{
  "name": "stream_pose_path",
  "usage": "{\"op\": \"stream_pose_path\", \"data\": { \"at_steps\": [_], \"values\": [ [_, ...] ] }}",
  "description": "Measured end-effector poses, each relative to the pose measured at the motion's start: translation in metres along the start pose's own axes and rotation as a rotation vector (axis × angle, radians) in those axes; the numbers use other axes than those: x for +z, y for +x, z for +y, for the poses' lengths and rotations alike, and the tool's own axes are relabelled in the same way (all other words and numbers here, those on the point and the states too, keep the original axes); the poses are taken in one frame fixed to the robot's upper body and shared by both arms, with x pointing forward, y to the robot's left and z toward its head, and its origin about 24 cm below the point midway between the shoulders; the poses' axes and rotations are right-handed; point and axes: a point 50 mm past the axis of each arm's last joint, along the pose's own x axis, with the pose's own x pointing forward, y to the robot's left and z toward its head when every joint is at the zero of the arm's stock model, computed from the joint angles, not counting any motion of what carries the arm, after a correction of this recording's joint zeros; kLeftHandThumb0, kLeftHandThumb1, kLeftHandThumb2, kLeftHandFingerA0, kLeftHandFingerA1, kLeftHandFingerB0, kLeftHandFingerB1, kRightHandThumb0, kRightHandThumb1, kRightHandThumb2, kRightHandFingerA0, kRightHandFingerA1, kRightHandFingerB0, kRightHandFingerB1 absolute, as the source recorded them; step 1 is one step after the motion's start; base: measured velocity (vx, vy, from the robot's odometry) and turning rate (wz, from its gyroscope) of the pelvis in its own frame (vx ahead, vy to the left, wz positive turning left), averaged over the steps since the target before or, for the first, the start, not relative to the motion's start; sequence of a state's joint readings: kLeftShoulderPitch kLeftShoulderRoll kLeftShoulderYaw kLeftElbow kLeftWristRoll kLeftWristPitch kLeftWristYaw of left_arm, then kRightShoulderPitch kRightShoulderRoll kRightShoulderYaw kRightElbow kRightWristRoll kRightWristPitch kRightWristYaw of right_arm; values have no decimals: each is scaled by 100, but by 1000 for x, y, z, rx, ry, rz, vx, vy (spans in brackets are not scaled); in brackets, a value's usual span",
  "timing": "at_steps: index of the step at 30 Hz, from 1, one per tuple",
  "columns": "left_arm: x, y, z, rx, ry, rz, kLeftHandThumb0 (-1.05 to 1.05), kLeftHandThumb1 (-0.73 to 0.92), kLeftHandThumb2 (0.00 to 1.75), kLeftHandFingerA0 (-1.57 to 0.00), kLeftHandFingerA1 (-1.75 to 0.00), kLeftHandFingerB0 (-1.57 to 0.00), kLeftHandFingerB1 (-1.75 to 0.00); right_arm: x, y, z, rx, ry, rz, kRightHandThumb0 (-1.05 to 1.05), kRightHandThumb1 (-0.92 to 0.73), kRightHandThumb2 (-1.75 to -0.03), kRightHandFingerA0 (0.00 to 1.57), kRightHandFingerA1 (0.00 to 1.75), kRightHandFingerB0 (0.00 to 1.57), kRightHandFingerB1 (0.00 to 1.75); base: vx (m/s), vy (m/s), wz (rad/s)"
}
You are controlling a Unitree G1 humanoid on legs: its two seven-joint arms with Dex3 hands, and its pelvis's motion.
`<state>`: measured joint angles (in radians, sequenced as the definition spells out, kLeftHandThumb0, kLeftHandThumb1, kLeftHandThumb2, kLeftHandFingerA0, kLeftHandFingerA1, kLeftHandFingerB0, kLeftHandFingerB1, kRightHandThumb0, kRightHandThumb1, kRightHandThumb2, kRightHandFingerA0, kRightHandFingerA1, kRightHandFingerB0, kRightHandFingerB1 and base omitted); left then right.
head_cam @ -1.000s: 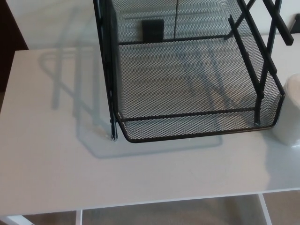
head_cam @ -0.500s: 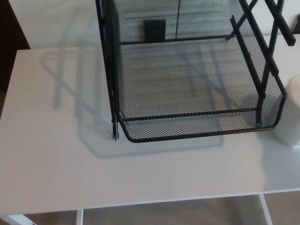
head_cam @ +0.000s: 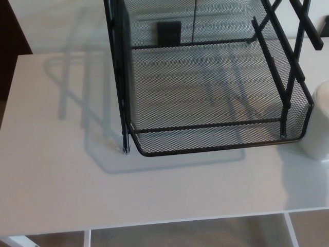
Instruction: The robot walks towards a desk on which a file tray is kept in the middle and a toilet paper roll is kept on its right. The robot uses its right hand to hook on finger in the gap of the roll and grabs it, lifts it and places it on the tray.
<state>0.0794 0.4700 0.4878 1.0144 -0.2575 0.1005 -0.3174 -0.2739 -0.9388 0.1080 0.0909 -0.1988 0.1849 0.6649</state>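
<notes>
A black wire-mesh file tray (head_cam: 149, 153) stands on the white desk (head_cam: 61, 175), filling the upper middle of the head view. Its lower shelf is bare mesh. A white toilet paper roll (head_cam: 320, 123) stands on the desk just right of the tray's front corner, cut off by the picture's right edge; its centre gap is out of sight. Neither of my hands shows in the picture.
The desk's front edge (head_cam: 169, 221) runs along the bottom, with floor and white desk legs below it. The tray's black upright frame bars (head_cam: 303, 23) rise at the upper right. A dark area lies beyond the desk's left edge.
The whole picture has hardly shifted since a second ago, so the camera hardly moved. Nothing on the desk has moved.
</notes>
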Motion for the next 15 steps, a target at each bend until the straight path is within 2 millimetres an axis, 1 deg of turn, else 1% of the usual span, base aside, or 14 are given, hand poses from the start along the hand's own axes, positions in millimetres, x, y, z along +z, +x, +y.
{"op": "stream_pose_path", "data": {
  "at_steps": [1, 3, 4, 5, 6, 8, 9, 10, 11, 12, 13, 14, 15],
  "values": [
    [0, 0, 0, 1, -1, 2, -105, 92, 79, -10, -109, 0, -105, -1, 1, 1, 6, -1, 4, -57, -63, -58, 27, 39, 8, 26, 0, 0, 0],
    [0, 0, 1, 2, -1, 3, -105, 92, 79, -11, -112, 0, -107, -2, 1, 2, 14, -3, 9, -57, -63, -58, 27, 39, 8, 26, 0, 0, 0],
    [0, 0, 1, 2, 0, 3, -105, 92, 78, -17, -102, -4, -93, -3, 2, 3, 19, -5, 12, -57, -63, -58, 27, 38, 8, 27, 0, 0, 0],
    [0, 0, 1, 2, 1, 2, -105, 92, 79, -8, -111, 0, -105, -3, 3, 4, 26, -10, 17, -56, -63, -59, 27, 39, 8, 26, 0, 0, 0],
    [1, 0, 1, 3, 1, 1, -105, 92, 79, -8, -109, 0, -104, -3, 3, 5, 31, -15, 19, -56, -63, -58, 27, 39, 8, 27, 0, 0, 0],
    [1, 0, 1, 3, 1, 3, -105, 92, 80, -8, -111, 0, -105, -3, 4, 6, 35, -23, 20, -55, -62, -58, 27, 38, 9, 27, 0, 0, 0],
    [0, 0, 1, 3, 1, 5, -105, 76, 129, -25, -87, -14, -80, -2, 4, 7, 39, -31, 21, -54, -61, -58, 28, 38, 9, 27, 0, 0, 0],
    [0, 0, 1, 3, 1, 6, -105, 92, 78, -17, -102, -4, -94, -1, 4, 8, 43, -36, 22, -58, -48, -77, 24, 48, 7, 34, 0, 0, 0],
    [0, 0, 1, 3, 0, 8, -105, 92, 79, -8, -113, 0, -107, -1, 5, 9, 48, -40, 22, -49, -62, -60, 31, 39, 12, 27, 0, 0, 0],
    [0, 1, 0, 2, -1, 8, -105, 92, 80, -7, -111, 0, -106, 0, 6, 10, 53, -43, 23, -53, -50, -77, 28, 48, 8, 37, 0, 0, 0],
    [0, 1, 0, 2, 0, 7, -105, 92, 80, -7, -111, 0, -106, 0, 7, 10, 58, -46, 25, -53, -50, -77, 28, 48, 8, 37, 0, 0, 0],
    [1, 1, 0, 1, 1, 7, -105, 92, 80, -6, -113, 0, -107, 1, 8, 11, 64, -50, 28, -48, -63, -59, 37, 43, 14, 27, 0, 0, 0],
    [1, 1, 0, 1, 1, 6, -104, 77, 130, -20, -83, -20, -82, 2, 9, 12, 69, -56, 30, -47, -62, -59, 38, 45, 14, 27, 0, 0, 0]
  ]
}}
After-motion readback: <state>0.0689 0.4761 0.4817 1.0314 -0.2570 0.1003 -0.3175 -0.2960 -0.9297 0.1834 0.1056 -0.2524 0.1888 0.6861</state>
